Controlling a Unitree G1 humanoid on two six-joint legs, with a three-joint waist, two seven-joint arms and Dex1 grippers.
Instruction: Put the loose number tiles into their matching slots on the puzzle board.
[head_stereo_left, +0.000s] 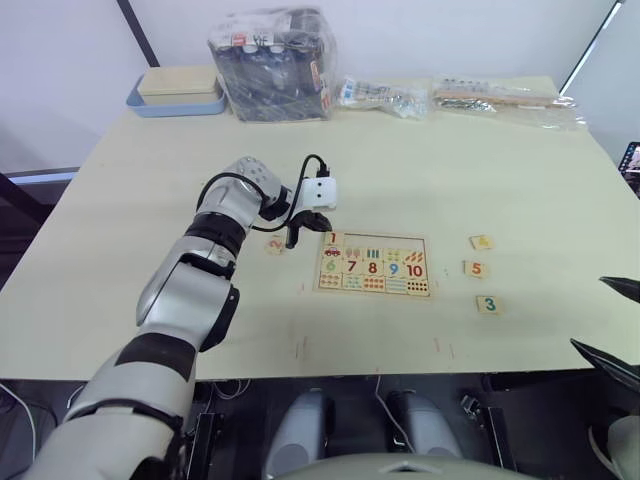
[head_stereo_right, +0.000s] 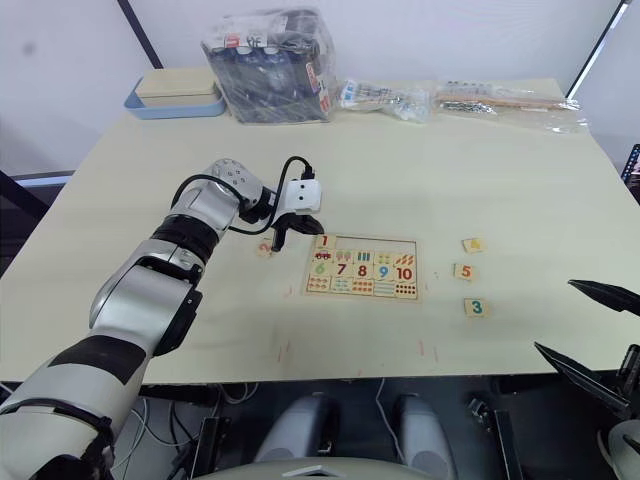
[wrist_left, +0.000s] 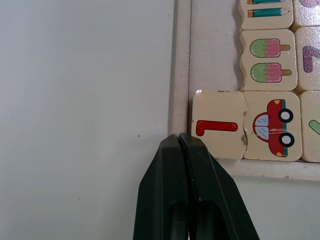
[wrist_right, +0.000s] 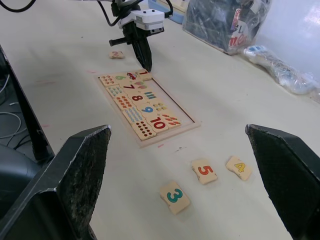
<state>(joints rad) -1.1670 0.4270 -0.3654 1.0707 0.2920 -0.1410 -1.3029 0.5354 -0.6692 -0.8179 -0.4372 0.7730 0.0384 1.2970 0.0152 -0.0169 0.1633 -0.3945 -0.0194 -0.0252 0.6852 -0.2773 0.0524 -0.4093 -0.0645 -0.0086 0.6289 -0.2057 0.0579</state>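
The puzzle board (head_stereo_left: 372, 294) lies mid-table, with tiles 6 to 10 and picture tiles in it. Tile 1 (wrist_left: 218, 125) sits in the first of the top-row slots (head_stereo_left: 385, 241); the others in that row look bare. My left gripper (head_stereo_left: 292, 241) is shut and holds nothing, its tips at the board's rim beside tile 1. Tile 2 (head_stereo_left: 275, 245) lies loose just left of that gripper. Tiles 4 (head_stereo_left: 481, 242), 5 (head_stereo_left: 476, 268) and 3 (head_stereo_left: 488, 304) lie loose right of the board. My right gripper (head_stereo_left: 586, 312) hangs open near the table's front right edge.
A blue-and-beige tray (head_stereo_left: 177, 92) stands at the back left. Beside it is a clear bag of dark items (head_stereo_left: 272, 65), and plastic packets (head_stereo_left: 385, 97) line the back edge. Bare table lies between the board and the front edge.
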